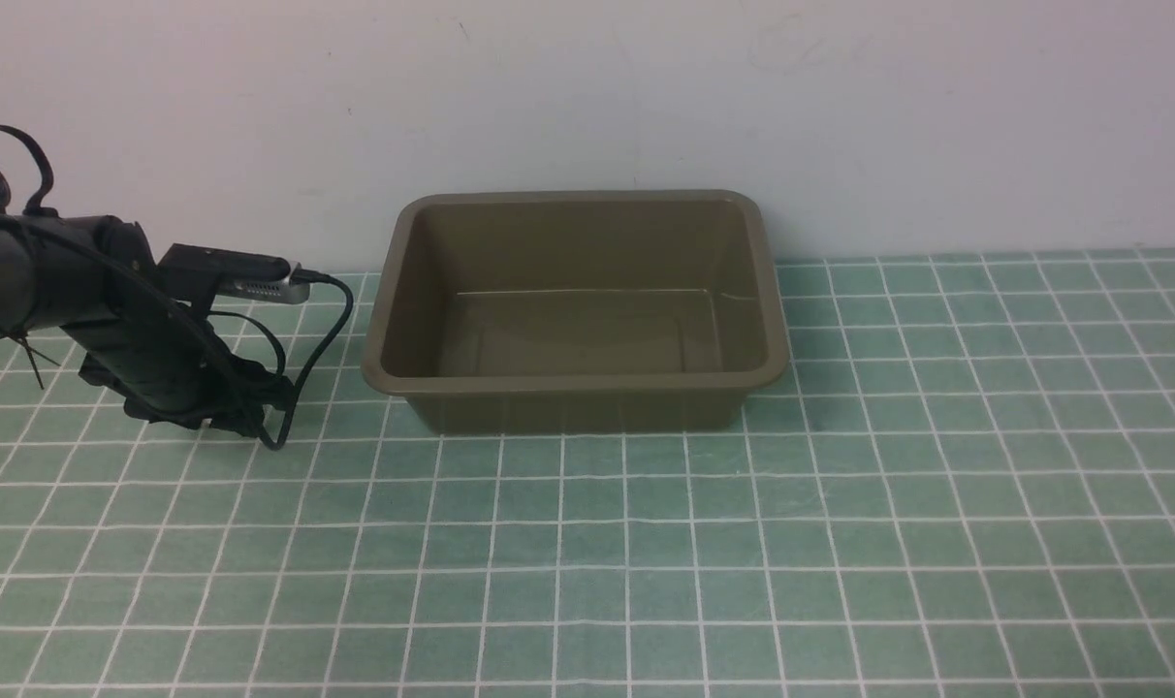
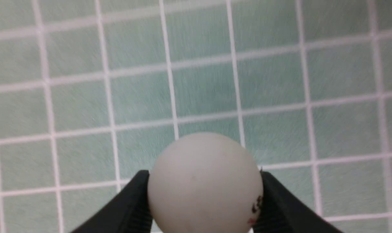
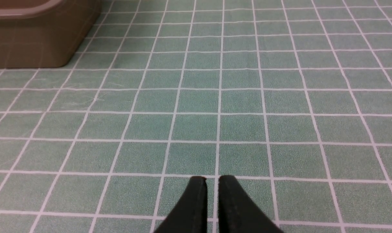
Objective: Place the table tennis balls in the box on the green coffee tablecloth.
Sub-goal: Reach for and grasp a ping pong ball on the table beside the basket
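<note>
White table tennis ball (image 2: 205,183) sits pinched between the left gripper's (image 2: 204,176) black fingers (image 2: 131,207), over the green checked tablecloth (image 2: 86,97); the right gripper's (image 3: 212,181) fingers nearly touch, empty, with the olive-brown box (image 3: 37,48) well beyond their tips.

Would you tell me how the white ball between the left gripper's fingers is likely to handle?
The table tennis ball looks smooth and round, so it may slip between the fingers of the left gripper. Dropped into the box, it would probably roll.

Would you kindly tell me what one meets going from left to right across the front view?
left arm → box → open stretch of green tablecloth
</note>
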You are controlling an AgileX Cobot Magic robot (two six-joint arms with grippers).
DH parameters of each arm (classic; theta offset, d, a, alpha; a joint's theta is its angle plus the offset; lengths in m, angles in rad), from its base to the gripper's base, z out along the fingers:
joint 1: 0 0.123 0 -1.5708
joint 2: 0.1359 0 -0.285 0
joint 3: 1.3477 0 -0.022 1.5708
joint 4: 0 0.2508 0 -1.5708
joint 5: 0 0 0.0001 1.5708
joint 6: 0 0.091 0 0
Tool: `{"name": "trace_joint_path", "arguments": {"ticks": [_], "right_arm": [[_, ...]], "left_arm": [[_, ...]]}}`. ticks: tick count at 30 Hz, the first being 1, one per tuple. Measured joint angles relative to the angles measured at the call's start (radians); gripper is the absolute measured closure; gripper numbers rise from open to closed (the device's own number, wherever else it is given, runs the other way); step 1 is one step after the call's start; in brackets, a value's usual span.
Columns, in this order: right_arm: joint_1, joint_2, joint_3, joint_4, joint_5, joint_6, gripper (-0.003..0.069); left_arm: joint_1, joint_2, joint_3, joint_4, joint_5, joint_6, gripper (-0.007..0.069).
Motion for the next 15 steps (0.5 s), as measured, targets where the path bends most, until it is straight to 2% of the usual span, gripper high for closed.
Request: {"name": "trace_joint_path", "arguments": {"ticks": [8, 15], "right_arm": [[0.000, 0.000, 0.000, 0.000, 0.000, 0.000, 0.0615], [0.000, 0.000, 0.000, 0.000, 0.000, 0.000, 0.0615]], "left_arm": [[-0.010, -0.109, -0.116, -0.142, 0.129, 0.037, 0.0272], [-0.100, -0.112, -0.124, -0.236, 0.152, 0.134, 0.0272]]}}
